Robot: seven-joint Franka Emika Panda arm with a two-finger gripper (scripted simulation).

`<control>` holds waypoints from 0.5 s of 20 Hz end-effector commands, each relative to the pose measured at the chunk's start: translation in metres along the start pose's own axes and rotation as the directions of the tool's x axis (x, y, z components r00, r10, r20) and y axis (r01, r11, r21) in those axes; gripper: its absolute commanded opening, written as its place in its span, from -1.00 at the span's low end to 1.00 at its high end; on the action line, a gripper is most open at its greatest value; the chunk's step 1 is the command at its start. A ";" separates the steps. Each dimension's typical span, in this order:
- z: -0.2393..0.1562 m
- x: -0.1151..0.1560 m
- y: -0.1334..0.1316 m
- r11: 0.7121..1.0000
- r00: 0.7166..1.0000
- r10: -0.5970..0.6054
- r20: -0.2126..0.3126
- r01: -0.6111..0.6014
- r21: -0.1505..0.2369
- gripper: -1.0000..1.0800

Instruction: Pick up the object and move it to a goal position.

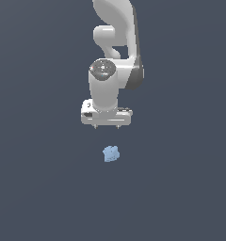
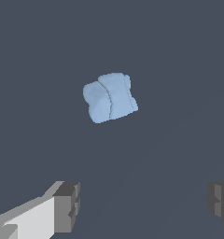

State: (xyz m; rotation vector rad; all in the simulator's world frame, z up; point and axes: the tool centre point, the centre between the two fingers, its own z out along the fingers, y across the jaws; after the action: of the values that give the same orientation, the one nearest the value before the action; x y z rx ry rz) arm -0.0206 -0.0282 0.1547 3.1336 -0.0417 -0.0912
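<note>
Reaching: hand (image 1: 106,126) spread wide, empty, apart from the object (image 1: 111,154).
Tip: centre fingers (image 2: 67,205) astride it before descending.

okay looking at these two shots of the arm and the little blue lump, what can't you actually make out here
- Goal position: no marker shows in either view.
- The hand: in the exterior view the fingertips are tiny nubs; in the wrist view both fingers are cut by the picture's edges.
- Light-blue object: its underside is hidden in both views; its facets are too small in the exterior view.
- Arm base: cut off at the exterior view's top edge.
</note>
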 end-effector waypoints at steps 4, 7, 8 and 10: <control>-0.002 0.001 0.000 1.000 1.000 0.009 -0.005 -0.009 0.002 0.92; -0.007 0.004 0.001 0.999 0.999 0.031 -0.019 -0.031 0.007 0.92; -0.008 0.005 0.001 0.999 0.999 0.037 -0.022 -0.037 0.008 0.92; -0.009 0.006 0.001 0.999 0.999 0.042 -0.026 -0.042 0.010 0.92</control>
State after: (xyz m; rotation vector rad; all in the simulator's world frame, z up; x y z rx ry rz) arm -0.0149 -0.0294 0.1626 3.1396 -0.0986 -0.0559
